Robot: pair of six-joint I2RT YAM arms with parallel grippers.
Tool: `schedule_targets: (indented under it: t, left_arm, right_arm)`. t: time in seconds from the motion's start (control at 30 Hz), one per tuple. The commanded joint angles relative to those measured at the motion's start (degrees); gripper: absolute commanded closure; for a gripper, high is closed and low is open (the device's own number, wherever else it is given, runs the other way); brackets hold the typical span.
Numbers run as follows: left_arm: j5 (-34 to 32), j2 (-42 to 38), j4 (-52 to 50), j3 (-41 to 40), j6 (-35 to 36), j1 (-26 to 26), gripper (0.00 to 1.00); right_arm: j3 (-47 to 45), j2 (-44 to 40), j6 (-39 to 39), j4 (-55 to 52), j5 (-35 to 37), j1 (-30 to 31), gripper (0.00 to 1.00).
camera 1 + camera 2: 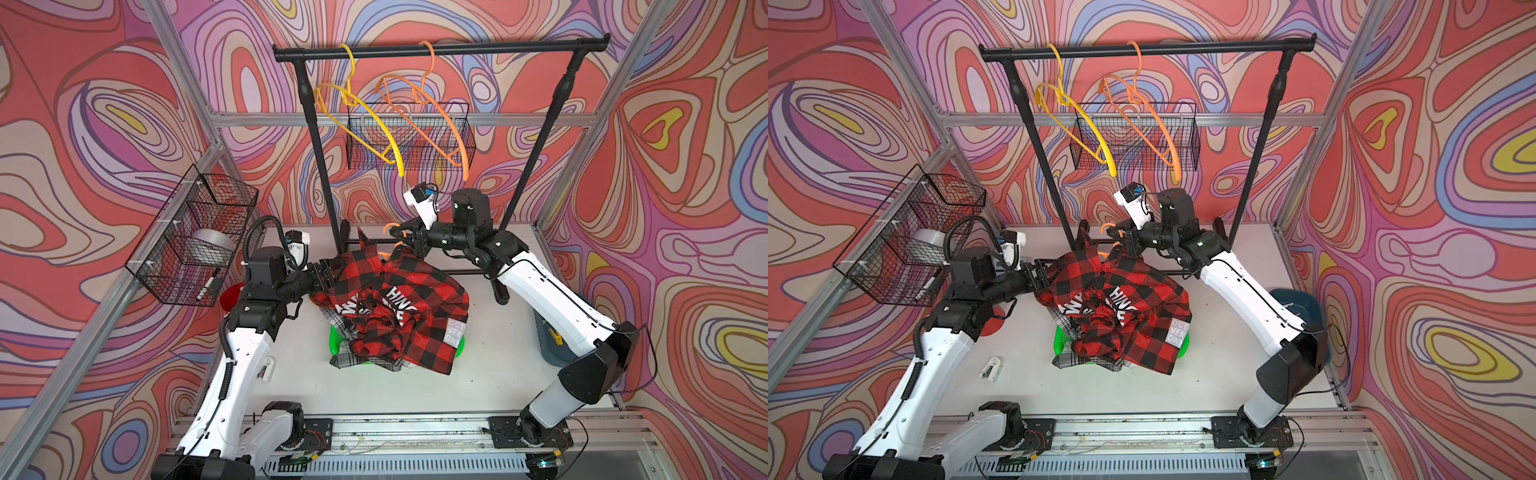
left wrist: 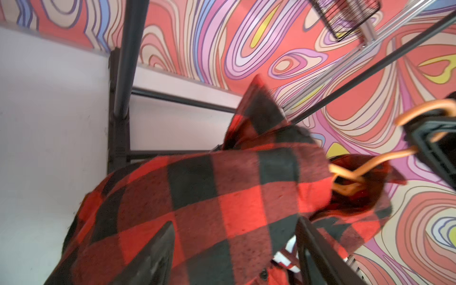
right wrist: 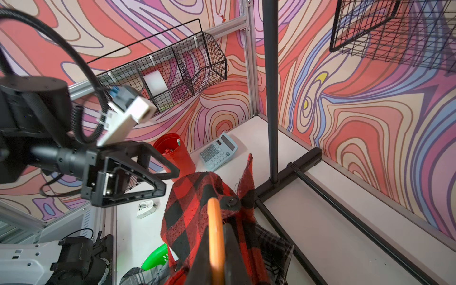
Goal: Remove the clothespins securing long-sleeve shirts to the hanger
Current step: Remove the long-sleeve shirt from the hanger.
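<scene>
Robot arms work a plaid shirt in front of the rack (image 1: 440,48). The right gripper (image 1: 402,237) has its jaws pressed together on the hook of an orange hanger (image 3: 216,229). It holds the hanger low, near the foot of the rack's left post, apparently so the collar and shoulders of the red shirt (image 1: 399,299) stay lifted and steady for the other arm.

The shirt hangs from the hanger at the collar and shoulders. The rest slumps onto the desk (image 1: 498,374) in front of the rack, over a green basket (image 1: 333,343) and a grey shirt (image 1: 343,362) whose edges show beneath it.

The left gripper (image 1: 330,270) sits at the shirt's shoulder on the side of the rack's left post. Its jaws are spread, with the shoulder cloth lying between them but not pinched. The stance looks like a search for a clothespin along the shoulder.

No clothespin can be made out on the red shirt in any view, though folds may hide one. What looks like a yellow clothespin (image 1: 555,336) lies in a bin (image 1: 1308,301) on the desk out past the rack's right foot, partly hidden by the right arm.

On the rack's bar a yellow hanger (image 1: 365,120) and a spare hanger (image 1: 446,124) hang bare. That suggests this shirt is the last to be unpinned.
</scene>
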Motion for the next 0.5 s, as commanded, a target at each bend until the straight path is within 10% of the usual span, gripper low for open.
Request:
schedule_targets:
  t: [0.0, 0.47]
  left_arm:
    - [-2.05, 0.43, -0.37, 5.18, 0.55, -4.12, 0.28]
    - [-18.33, 9.05, -7.62, 11.53, 2.92, -17.66, 0.32]
  right_arm:
    - [1.84, 0.04, -2.13, -1.16, 2.99, 2.45, 1.00]
    - [2.40, 0.62, -3.32, -2.11, 6.51, 6.01, 1.00]
